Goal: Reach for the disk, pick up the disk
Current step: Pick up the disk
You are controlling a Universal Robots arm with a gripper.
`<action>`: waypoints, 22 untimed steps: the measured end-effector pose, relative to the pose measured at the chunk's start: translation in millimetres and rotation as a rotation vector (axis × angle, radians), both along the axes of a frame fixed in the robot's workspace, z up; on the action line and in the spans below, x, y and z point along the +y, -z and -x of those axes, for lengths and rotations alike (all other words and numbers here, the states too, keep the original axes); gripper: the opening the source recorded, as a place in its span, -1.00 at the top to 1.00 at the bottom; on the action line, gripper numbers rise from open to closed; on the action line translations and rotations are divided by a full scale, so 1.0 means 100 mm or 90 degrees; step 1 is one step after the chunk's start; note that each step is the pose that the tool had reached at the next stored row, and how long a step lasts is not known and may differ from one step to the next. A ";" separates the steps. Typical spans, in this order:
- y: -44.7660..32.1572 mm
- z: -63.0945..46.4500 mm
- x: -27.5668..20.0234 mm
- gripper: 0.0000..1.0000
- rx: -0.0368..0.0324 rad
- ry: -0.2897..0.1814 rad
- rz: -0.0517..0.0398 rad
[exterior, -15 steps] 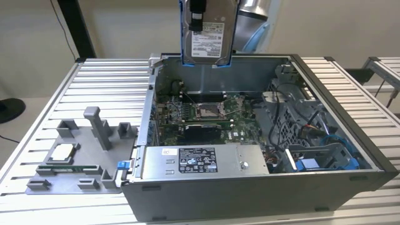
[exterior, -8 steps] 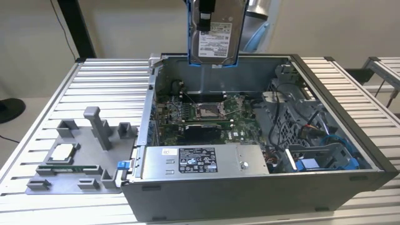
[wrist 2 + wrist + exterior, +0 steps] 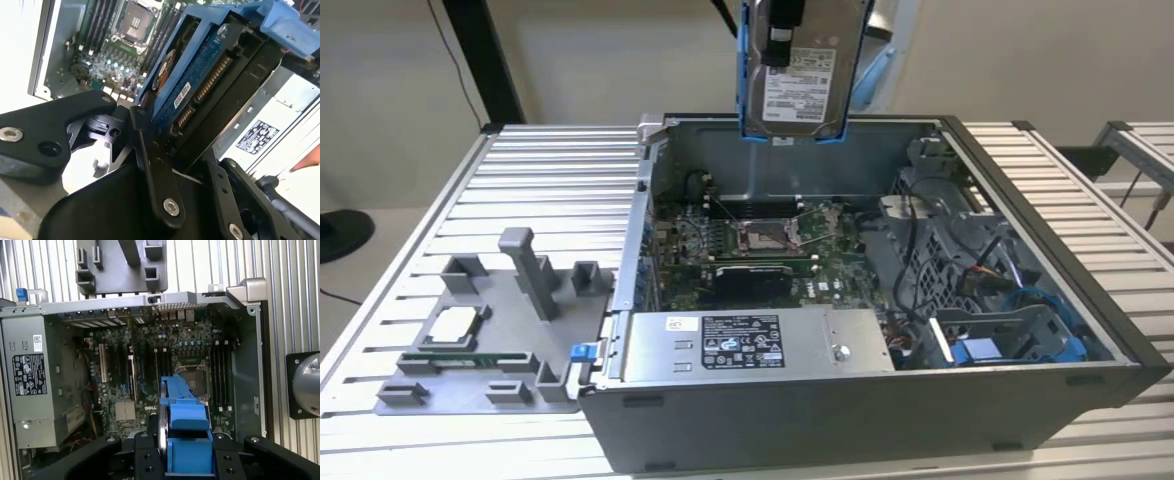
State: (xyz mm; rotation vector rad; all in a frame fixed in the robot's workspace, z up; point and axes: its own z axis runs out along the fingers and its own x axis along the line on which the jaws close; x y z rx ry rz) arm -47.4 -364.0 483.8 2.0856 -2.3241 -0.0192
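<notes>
The gripper (image 3: pixel 165 145) is clamped on the disk (image 3: pixel 801 85), which hangs upright in the air above the rear wall of the open computer case (image 3: pixel 1067 330) (its lower blue-framed edge sits level with that wall in the exterior view). Beneath it the motherboard (image 3: pixel 165 365) lies exposed, hemmed by the power supply (image 3: pixel 747 342). A grey fixture tray (image 3: pixel 467 330) rests on the ribbed counter (image 3: pixel 534 180), beside the case.
</notes>
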 end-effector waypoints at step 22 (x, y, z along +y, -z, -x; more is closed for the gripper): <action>0.000 -0.59 0.000 1.00 0.0003 0.000 0.0000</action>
